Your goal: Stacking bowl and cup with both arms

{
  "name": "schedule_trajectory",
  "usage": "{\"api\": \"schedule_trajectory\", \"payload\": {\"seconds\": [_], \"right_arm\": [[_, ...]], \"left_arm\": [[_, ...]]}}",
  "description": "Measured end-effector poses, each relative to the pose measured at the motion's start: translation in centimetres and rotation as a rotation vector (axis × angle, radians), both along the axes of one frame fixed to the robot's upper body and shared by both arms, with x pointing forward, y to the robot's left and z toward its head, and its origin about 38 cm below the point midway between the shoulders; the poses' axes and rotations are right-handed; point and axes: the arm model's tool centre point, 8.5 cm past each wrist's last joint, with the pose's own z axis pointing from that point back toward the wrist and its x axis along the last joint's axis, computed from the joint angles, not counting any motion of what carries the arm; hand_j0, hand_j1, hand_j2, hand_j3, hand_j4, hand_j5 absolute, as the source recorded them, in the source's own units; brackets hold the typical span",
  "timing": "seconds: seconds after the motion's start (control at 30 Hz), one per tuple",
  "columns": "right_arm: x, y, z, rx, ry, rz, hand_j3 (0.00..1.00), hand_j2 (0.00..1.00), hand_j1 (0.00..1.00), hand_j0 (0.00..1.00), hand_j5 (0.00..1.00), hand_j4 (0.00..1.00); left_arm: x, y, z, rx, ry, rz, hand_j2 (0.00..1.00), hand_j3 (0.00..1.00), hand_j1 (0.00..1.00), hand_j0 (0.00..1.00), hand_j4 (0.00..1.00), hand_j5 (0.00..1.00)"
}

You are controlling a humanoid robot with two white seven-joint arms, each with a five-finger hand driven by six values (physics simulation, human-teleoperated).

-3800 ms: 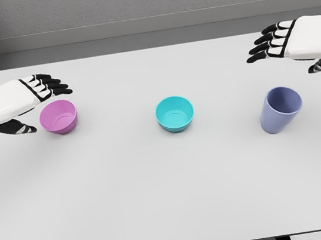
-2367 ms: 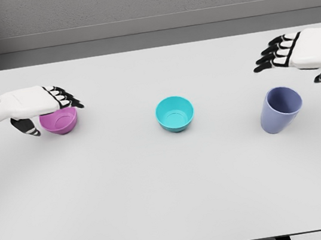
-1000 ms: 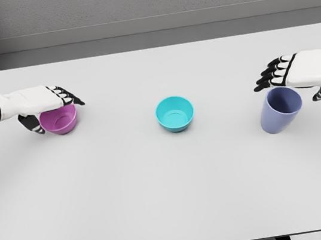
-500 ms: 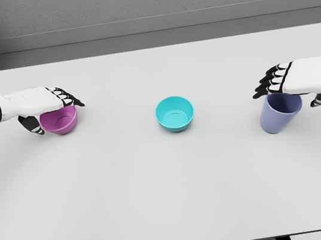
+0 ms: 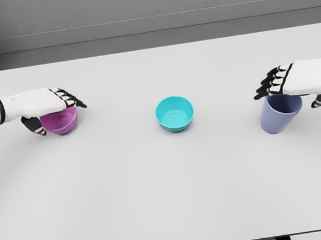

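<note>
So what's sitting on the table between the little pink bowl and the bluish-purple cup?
In the head view, one thing: a turquoise bowl, standing upright near the middle of the white table, apart from the pink bowl and the bluish-purple cup.

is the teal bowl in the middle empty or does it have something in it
Empty. The teal bowl stands upright on the table, and its bare inner floor shows, with nothing stacked inside.

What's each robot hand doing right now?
Left robot hand: open, fingers extended over the purple bowl, no grasp.
Right robot hand: open, over the blue cup, no grasp.
</note>
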Motion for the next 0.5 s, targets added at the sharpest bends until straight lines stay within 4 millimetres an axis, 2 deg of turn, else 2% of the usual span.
{"api": "schedule_trajectory", "payload": {"seconds": [0.4, 0.43, 0.5], "right_arm": [[0.12, 0.47, -0.32, 0.002, -0.001, 0.009, 1.0, 1.0, 1.0, 1.0, 1.0, 1.0], [0.12, 0.47, -0.33, 0.001, -0.001, 0.009, 1.0, 1.0, 1.0, 1.0, 1.0, 1.0], [0.12, 0.47, -0.33, 0.001, -0.001, 0.009, 1.0, 1.0, 1.0, 1.0, 1.0, 1.0]], "left_arm": [[0.07, -0.36, -0.17, 0.01, -0.003, -0.008, 1.0, 1.0, 1.0, 1.0, 1.0, 1.0], [0.07, -0.36, -0.18, 0.011, -0.004, -0.008, 0.99, 0.99, 0.99, 0.99, 0.99, 0.99], [0.07, -0.35, -0.19, 0.014, -0.004, -0.008, 0.89, 0.89, 0.89, 0.89, 0.89, 0.89]]}}
